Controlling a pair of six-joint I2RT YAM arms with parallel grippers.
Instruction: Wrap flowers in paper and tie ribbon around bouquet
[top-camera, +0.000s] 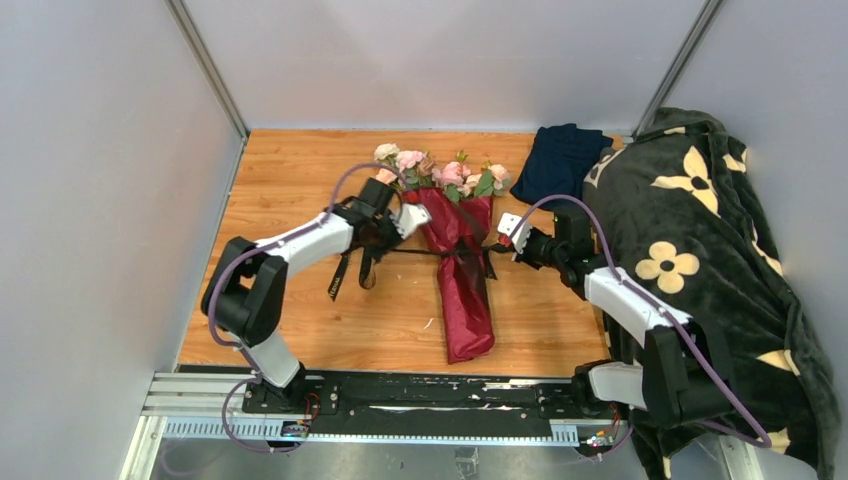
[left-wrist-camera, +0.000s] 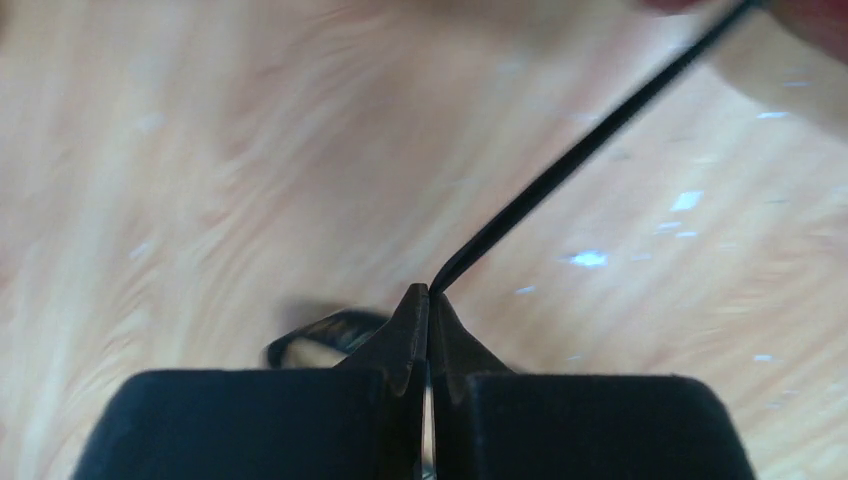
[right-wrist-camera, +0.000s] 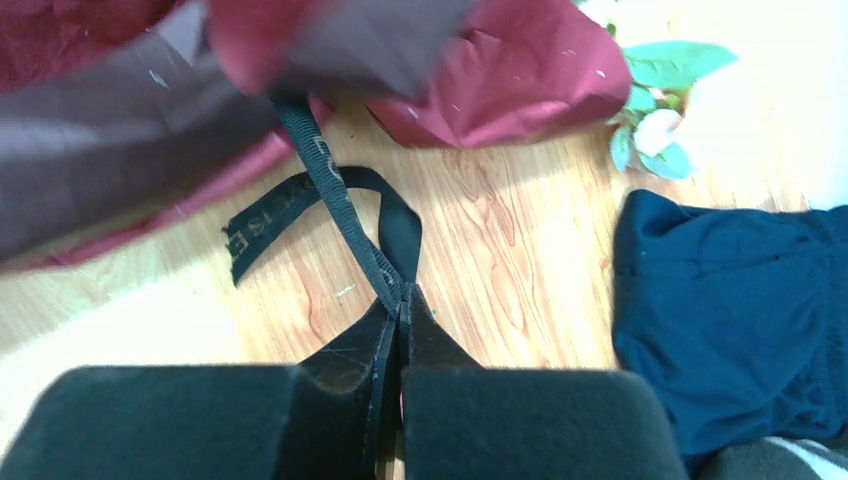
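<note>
Both sides of the bouquet (top-camera: 466, 300) were flanked: the left gripper (left-wrist-camera: 429, 290) and the right gripper (right-wrist-camera: 403, 290) each pinched tight on the black ribbon (top-camera: 420, 252), stretched crosswise over its waist. It lay front-to-back, blooms far.

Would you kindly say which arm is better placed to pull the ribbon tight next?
Probably the left arm: its jaws pinch a taut ribbon with table space beyond; the right arm is beside the blanket.
</note>
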